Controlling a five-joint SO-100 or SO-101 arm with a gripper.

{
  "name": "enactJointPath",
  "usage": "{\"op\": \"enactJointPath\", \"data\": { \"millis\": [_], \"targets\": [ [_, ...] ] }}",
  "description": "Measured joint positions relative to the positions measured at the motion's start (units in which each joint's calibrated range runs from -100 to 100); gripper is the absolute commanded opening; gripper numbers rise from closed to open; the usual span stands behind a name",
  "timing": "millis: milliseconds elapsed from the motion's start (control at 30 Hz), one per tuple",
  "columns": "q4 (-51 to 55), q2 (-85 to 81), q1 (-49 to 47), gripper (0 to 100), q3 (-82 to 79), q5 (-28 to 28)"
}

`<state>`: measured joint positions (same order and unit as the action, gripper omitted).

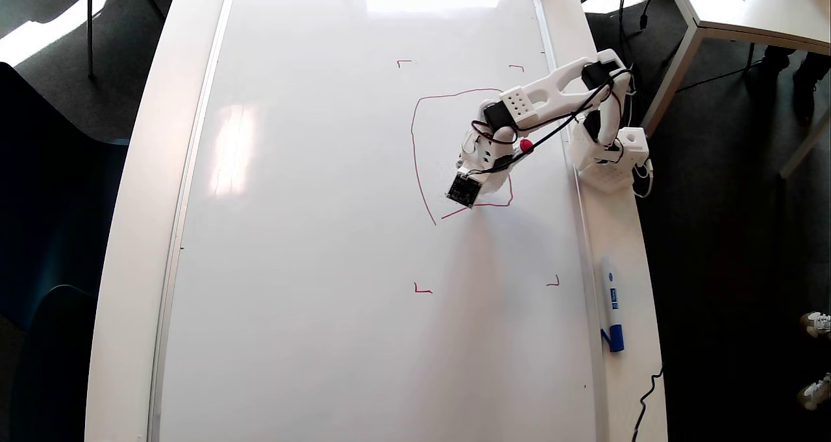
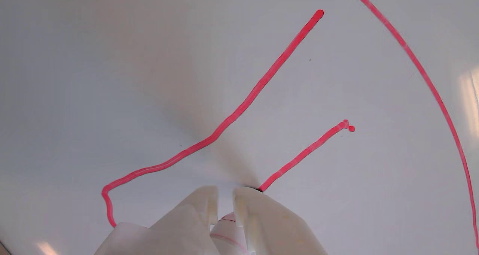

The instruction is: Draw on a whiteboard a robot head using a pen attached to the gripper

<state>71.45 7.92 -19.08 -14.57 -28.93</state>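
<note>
You're mid-drawing: the fingers [image 2: 224, 195] clamp the pen [image 2: 228, 228] against the whiteboard [image 1: 324, 234], at the lower edge of the unfinished robot head [image 1: 415, 156]. Next, carry the inner stroke on inside the head.

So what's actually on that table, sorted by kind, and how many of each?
Whiteboard: 1
Robot arm: 1
Markers: 2, the red pen clamped in the arm's fingers and a blue-capped marker lying beside the board
Red corner marks: 4
Unfinished red outline: 1
Total: 9
</note>
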Motion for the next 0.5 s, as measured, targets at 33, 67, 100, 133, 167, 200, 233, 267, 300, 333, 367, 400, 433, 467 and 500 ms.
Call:
{"op": "enactJointPath", "data": {
  "millis": [33, 67, 100, 133, 167, 200, 233, 267, 300, 333, 367, 400, 433, 467, 500],
  "targets": [
    [0.0, -0.6, 0.6, 1, -0.7, 0.0],
    [0.2, -1.0, 1.2, 1, -1.3, 0.0],
    [0.4, -1.4, 2.6, 1, -1.7, 0.0],
    [0.5, -1.4, 3.1, 1, -1.8, 0.0],
    [0.3, -1.4, 3.8, 1, -1.8, 0.0],
    [0.3, -1.4, 4.7, 1, -1.8, 0.0],
    [0.3, -1.4, 5.6, 1, -1.8, 0.0],
    [0.3, -1.4, 7.0, 1, -1.8, 0.1],
    [0.3, -1.4, 7.4, 1, -1.8, 0.2],
    [-0.3, -1.4, 7.8, 1, -1.8, 0.6],
    [-1.1, -1.4, 8.2, 1, -1.8, 0.7],
    [-1.8, -1.4, 8.6, 1, -1.8, 0.9],
    [-3.0, -1.4, 9.0, 1, -1.8, 1.0],
    [-3.3, -1.4, 9.0, 1, -1.8, 1.0],
    [-4.1, -1.4, 9.0, 1, -1.8, 1.1]
  ]
}}
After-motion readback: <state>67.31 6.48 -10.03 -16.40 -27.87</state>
